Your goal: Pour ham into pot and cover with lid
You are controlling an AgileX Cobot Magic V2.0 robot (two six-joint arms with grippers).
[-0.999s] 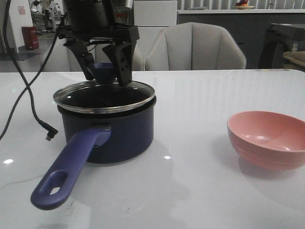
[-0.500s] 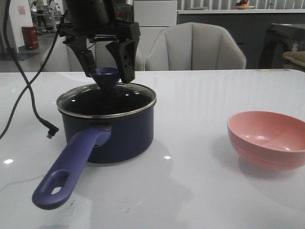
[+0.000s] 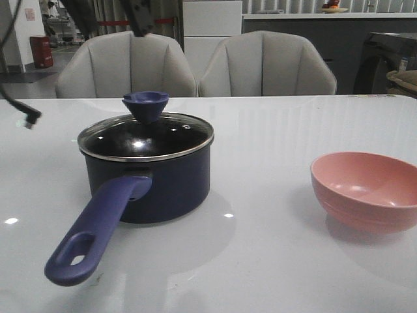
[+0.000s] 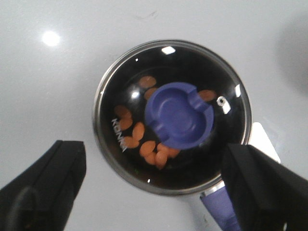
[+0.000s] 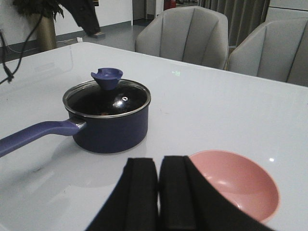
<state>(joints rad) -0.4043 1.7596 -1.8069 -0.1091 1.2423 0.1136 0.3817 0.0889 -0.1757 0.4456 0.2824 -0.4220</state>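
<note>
The dark navy pot [image 3: 156, 186] stands at the table's left with its long blue-purple handle [image 3: 98, 228] pointing to the front. The glass lid [image 3: 176, 134] sits flat on its rim, with the blue-purple knob [image 3: 145, 104] free. In the left wrist view the ham [image 4: 139, 132] shows as several orange slices under the lid [image 4: 226, 139]. My left gripper [image 4: 153, 150] is open wide and empty, well above the knob [image 4: 179, 115]. Only a dark bit of it [image 3: 140, 16] shows at the top of the front view. My right gripper [image 5: 157, 161] is shut and empty, near the pink bowl [image 5: 236, 183].
The empty pink bowl [image 3: 365, 189] stands at the table's right. A black cable end [image 3: 26, 117] hangs at the far left. Two grey chairs [image 3: 260, 65] stand behind the table.
My left gripper has let go of the knob and risen almost out of the front view. The lid, tilted one second ago, now lies flat on the pot.
</note>
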